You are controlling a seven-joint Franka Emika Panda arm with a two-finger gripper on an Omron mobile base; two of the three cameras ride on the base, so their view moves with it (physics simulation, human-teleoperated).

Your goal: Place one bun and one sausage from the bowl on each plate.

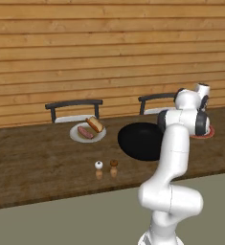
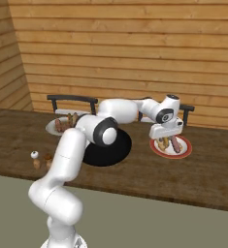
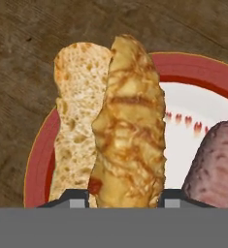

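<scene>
Your gripper (image 3: 121,197) is clamped on the golden-brown split bun (image 3: 127,126) just above the red-rimmed round plate (image 3: 38,164) at the desk's right; lower it beside the reddish-brown sausage (image 3: 217,164) before releasing.

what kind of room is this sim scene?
Likely a dining spot in a kitchen: a long wooden table against a plank wall, chairs behind it, plates with bun and sausage, and small shakers.
</scene>
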